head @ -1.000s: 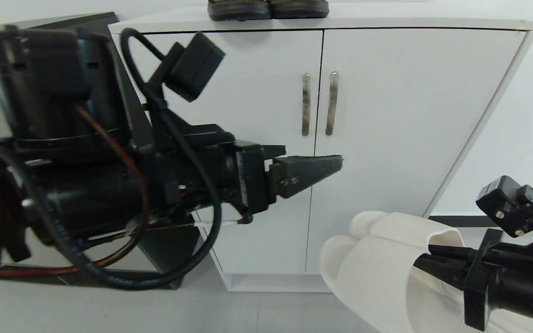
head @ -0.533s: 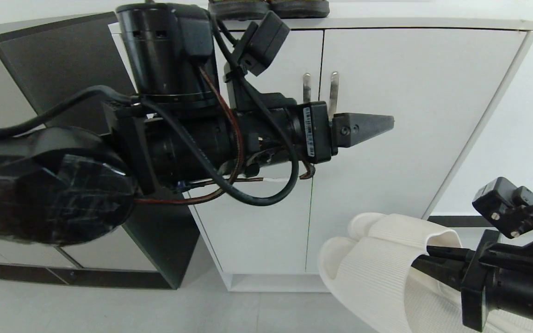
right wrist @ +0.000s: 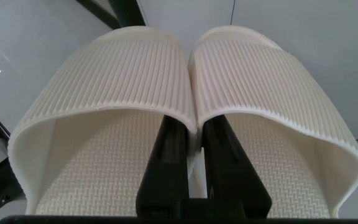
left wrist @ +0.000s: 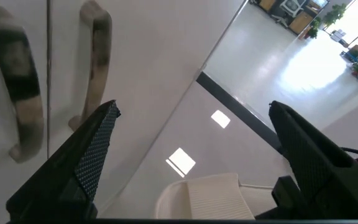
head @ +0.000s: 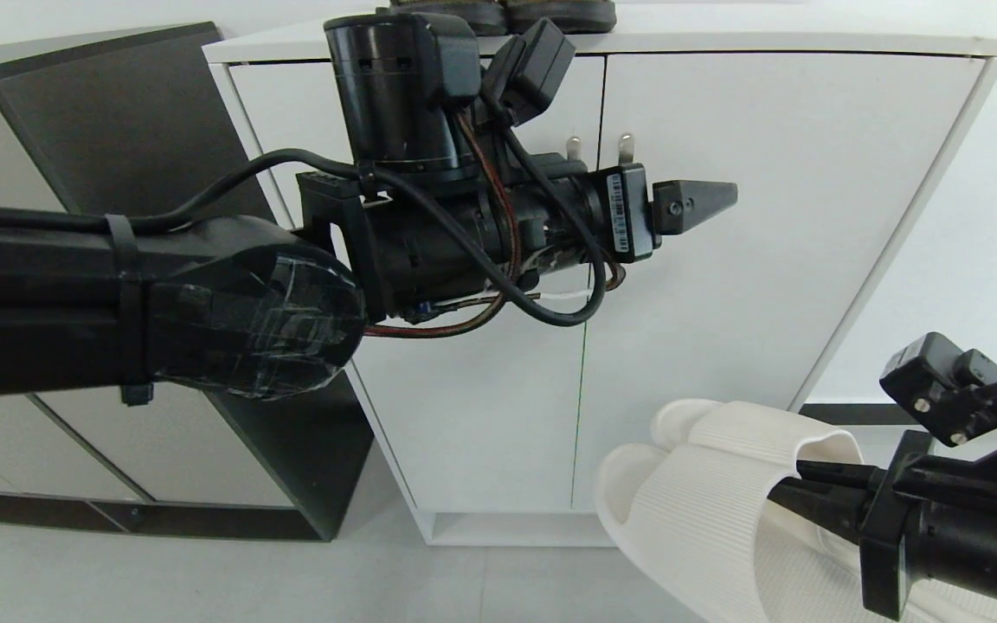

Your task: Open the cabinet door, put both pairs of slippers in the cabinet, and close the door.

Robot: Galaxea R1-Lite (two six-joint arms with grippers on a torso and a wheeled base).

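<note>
In front of the white cabinet (head: pixel 810 43), your left claw (head: pixel 706 201) hangs at handle height, out over the right door (head: pixel 767 285). It's spread wide: the left wrist view has the two fingers (left wrist: pixel 79 168) far apart, with bare door face between them. The right door's handle (left wrist: pixel 95 56) sits just beside one finger, not between the pair. I can't tell whether they touch. The left door's handle (left wrist: pixel 17 87) is right next to it, across the seam. Both doors are shut, the left door (head: pixel 464 407) flush with its neighbour.

Down low on your right side, the right claw (head: pixel 819 489) has the white slippers (head: pixel 706 484). Its fingers are pushed into the two openings and squeezed narrow on the inner walls, pressing the pair side by side. The toes point at the cabinet, near the lower corner of the right door, held up off the floor (head: pixel 204 580).

Up top, the dark pair (head: pixel 559 13) rests on the cabinet's roof, above the seam. A dark storage unit (head: pixel 118 112) stands against the cabinet's left side.
</note>
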